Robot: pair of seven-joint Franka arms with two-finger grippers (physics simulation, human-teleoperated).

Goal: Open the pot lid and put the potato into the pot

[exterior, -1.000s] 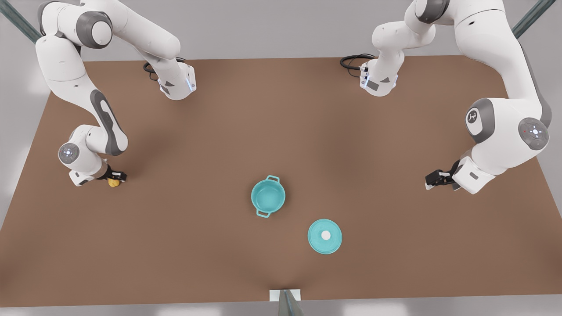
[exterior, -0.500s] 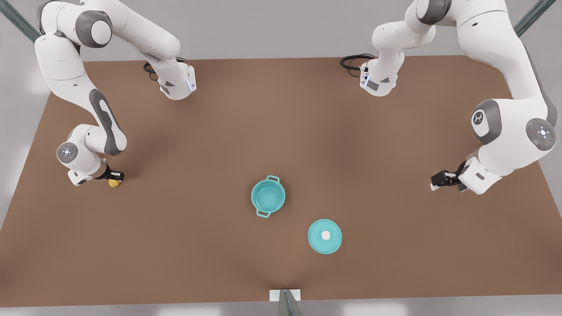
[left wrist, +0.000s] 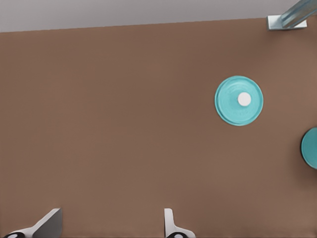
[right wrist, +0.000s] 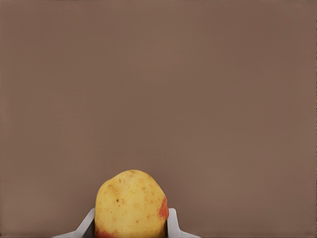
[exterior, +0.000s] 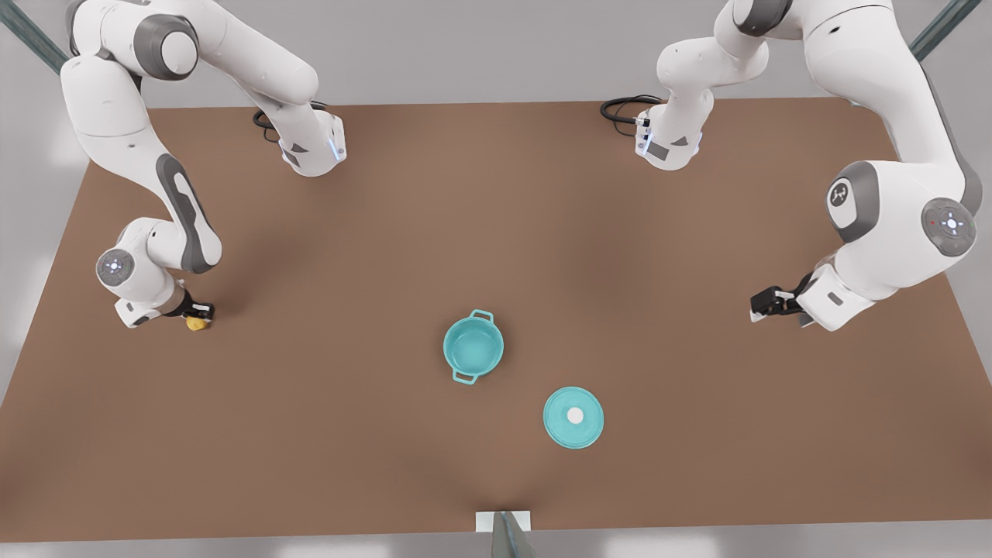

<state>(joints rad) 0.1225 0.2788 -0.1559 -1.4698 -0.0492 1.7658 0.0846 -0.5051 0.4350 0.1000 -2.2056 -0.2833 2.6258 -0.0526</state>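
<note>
Light fell soft and even from above, leaving the brown table (exterior: pixel 496 232) mid-toned, with broad, faint shadows pooled under the arms and a dim band running down its middle toward the near edge. No glare showed on the matte surface, though pale bright patches lay on the grey floor beyond the table's edges. The potato (right wrist: pixel 131 204) looked slightly soft in the right wrist view.
</note>
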